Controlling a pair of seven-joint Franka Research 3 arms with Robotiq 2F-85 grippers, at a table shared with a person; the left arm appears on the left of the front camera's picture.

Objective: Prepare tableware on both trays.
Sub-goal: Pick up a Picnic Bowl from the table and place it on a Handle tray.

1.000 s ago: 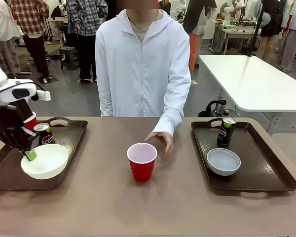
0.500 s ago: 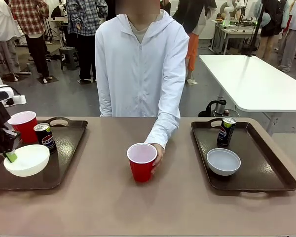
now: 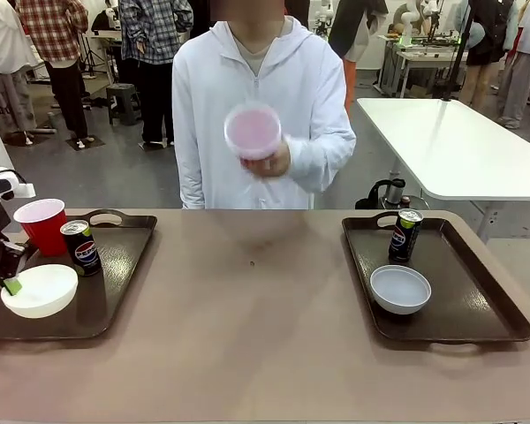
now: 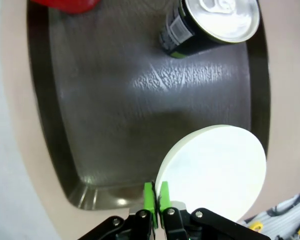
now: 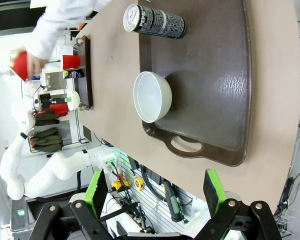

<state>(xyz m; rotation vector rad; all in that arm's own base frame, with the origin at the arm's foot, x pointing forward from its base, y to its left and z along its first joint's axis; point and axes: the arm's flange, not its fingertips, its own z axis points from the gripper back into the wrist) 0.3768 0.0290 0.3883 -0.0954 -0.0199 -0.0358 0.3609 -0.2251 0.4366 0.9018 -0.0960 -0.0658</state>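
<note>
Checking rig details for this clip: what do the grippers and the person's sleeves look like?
Both grippers, left and right, are black with bright green pads. The far white arm has rounded segments. The person's sleeve is white, part of a zipped hooded jacket.

Across my brown table [image 3: 265, 353] stands a person in a white zipped hoodie [image 3: 256, 115]. Behind them to my right I see a long white table [image 3: 450, 146] with a dark kettle [image 3: 390, 192] on the floor near its end. Farther back, a dark stool [image 3: 124, 102] sits among people in plaid shirts [image 3: 155, 26], and a cluttered workbench [image 3: 420, 53] stands at the far right.
</note>
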